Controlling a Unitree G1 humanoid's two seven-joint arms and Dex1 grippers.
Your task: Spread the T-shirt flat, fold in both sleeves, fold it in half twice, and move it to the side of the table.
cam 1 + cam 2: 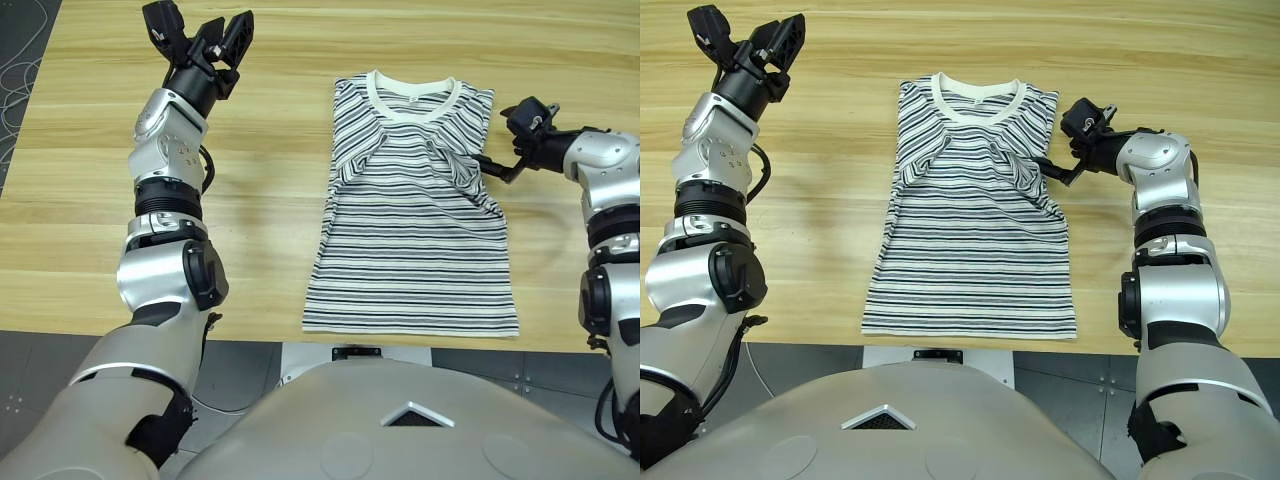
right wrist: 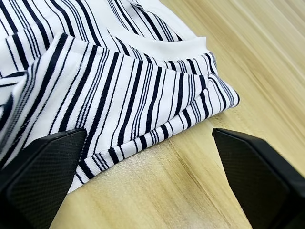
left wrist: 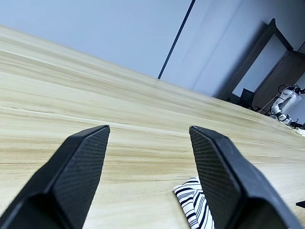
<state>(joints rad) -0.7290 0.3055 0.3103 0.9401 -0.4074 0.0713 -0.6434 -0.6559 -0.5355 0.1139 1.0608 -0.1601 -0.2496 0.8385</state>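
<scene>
While the striped T-shirt (image 1: 410, 230) lies face up in the middle of the worktop (image 1: 260, 220), collar (image 1: 412, 98) at 12 o'clock and hem (image 1: 410, 320) at 6, both sleeves look folded in across the chest, a little puckered. So the sleeve step reads as done and the halving is what's left to do!

Left pincer (image 1: 198, 30) hangs high at about 10 o'clock from the shirt, well apart from it, fingers about half open with nothing between them. Right pincer (image 2: 147, 143) sits low at the shirt's 2 o'clock shoulder, just beside the folded right sleeve (image 1: 465, 170), gaping open and holding nothing, its fingers straddling the cloth edge and bare wood.

This is thin, soft knit: light, floppy, no stiffness at all, and it should slide easily on smooth wood. Pinch one layer and the sleeve folds will likely spill open. Best bet, I'd say, is to grip through all layers at the two shoulder corners, either side of the collar, and carry them down toward the hem together, keeping the cloth low so it doesn't drag or bunch
</scene>
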